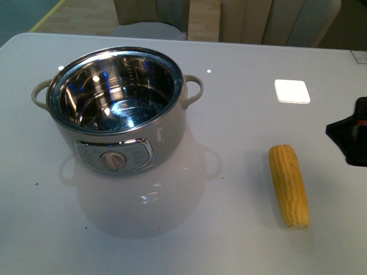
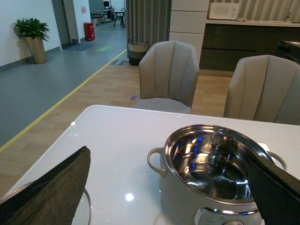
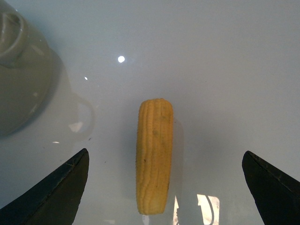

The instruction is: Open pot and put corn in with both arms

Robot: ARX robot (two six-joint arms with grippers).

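Above the corn (image 3: 154,157), the right claw (image 3: 164,151) hovers spread wide; the left claw (image 2: 167,153) gapes facing the pot (image 2: 176,190).

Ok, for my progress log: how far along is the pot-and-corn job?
Done: the round cream-white electric pot stands open, its steel interior empty. In hand: the open right end effector hovers over the yellow ear of corn, not gripping it. Remaining: grasp the corn and put it in the pot.
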